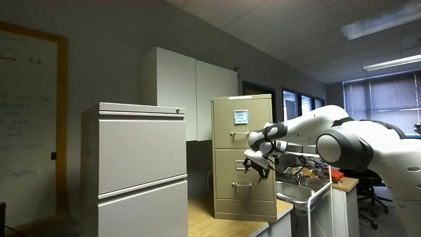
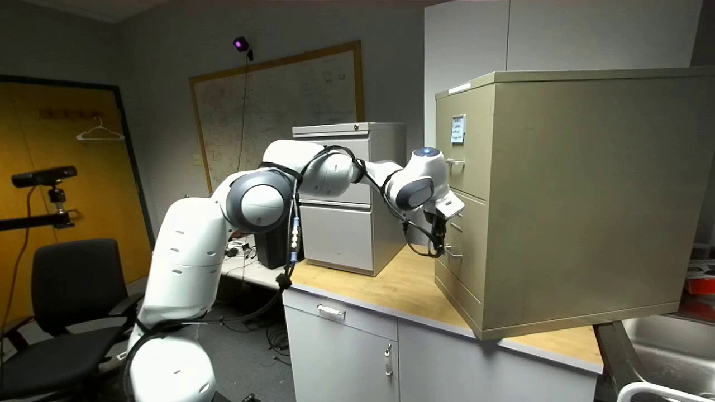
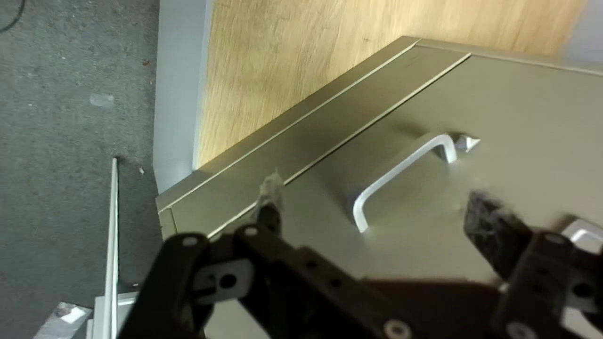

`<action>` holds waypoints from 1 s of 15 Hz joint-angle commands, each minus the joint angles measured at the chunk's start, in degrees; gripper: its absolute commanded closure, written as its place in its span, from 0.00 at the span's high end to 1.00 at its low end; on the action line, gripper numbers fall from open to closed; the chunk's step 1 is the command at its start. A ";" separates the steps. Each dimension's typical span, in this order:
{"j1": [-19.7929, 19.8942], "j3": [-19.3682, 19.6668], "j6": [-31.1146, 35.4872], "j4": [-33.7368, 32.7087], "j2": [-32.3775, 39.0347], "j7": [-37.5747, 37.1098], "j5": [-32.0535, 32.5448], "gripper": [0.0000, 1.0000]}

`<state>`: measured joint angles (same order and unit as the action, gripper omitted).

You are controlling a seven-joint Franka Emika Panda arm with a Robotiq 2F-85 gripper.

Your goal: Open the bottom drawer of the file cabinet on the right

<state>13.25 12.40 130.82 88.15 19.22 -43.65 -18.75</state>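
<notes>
Plainly, white arm (image 2: 262, 202) outstretched, wrist (image 2: 419, 187) bent downward, claw (image 3: 377, 200) (spread apart) in front of the bottom drawer (image 1: 226, 176)

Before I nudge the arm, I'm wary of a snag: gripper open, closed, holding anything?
Gripper: open, holding nothing; bottom drawer handle not grasped.

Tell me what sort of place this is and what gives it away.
Probably a lab or office workroom: it holds a robot arm, a tan file cabinet and a written-on whiteboard.

A grey cabinet (image 2: 343, 237) stands on a wood-topped counter (image 2: 396, 290); a framed whiteboard (image 2: 287, 103) hangs behind.
</notes>
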 commanded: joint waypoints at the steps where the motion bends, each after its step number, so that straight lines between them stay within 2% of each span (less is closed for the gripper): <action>1: -0.51 0.90 2.69 0.38 2.81 -5.65 0.67 1.00; 7: 0.43 1.29 8.40 3.64 6.07 -10.80 -1.32 1.00; 15: -2.15 0.36 11.62 0.08 6.70 -16.27 -0.60 1.00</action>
<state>12.06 13.12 141.63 90.61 25.33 -56.90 -19.94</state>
